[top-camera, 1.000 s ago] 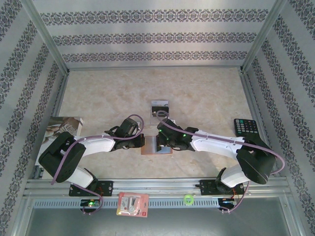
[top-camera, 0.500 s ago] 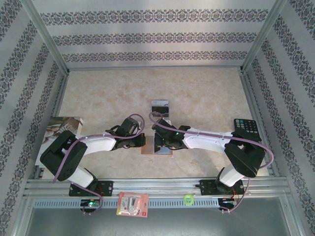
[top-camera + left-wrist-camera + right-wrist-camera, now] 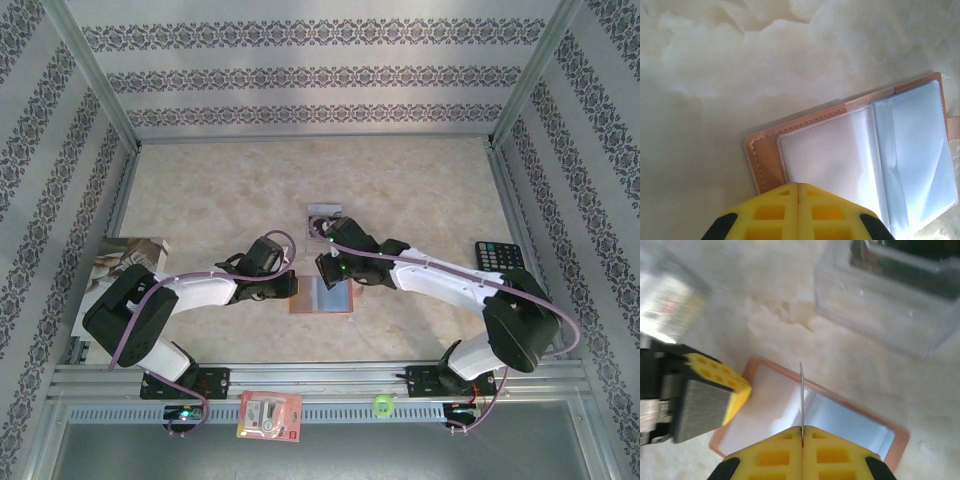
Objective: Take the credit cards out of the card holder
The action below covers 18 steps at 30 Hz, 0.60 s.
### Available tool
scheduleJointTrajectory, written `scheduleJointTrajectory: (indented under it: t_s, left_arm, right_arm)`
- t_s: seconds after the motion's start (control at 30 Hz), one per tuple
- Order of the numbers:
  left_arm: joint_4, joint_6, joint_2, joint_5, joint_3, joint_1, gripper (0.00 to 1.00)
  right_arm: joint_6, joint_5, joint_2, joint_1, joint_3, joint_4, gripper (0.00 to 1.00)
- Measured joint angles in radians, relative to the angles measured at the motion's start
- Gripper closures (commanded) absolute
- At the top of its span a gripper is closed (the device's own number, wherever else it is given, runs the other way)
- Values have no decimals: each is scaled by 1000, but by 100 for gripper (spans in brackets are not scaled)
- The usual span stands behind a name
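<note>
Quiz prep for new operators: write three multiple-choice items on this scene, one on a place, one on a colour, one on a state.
1. Where is the calculator?
A) near the table's right edge
B) on the magazine
C) against the far wall

2. What colour is the card holder's border?
A) green
B) reddish-brown
C) black

3. How is the right gripper?
A) wide open
B) shut on a thin card
C) shut on the calculator

Answers: A, it lies at the far right of the tabletop; B, the stitched rim is brown; B, the card stands edge-on in its closed jaws.
</note>
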Motion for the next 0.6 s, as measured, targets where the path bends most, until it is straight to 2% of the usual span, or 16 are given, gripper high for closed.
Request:
scheduleJointTrajectory:
  t_s: [0.13,0.23,0.27,0.33,0.6]
  left_arm:
    - [-23,5,-31,5,5,6,49]
    - [-53,0,-118,4,6,13,31]
    - [-62,2,-150,5,7,16,19]
    - [-88,3,-230,5,11,20,2]
    - [-214,0,-446,-18,12,46,0]
  right_arm:
    - [-230,-16,-36,-11,50,-18,100]
    - [-387,-3,-36,-34,95,-54,100]
    - [-436,5,-34,-43,113,-68,100]
    - [-532,18,-17,-61,167,-107,100]
    - [-822,57,173,-105,433,-229,100]
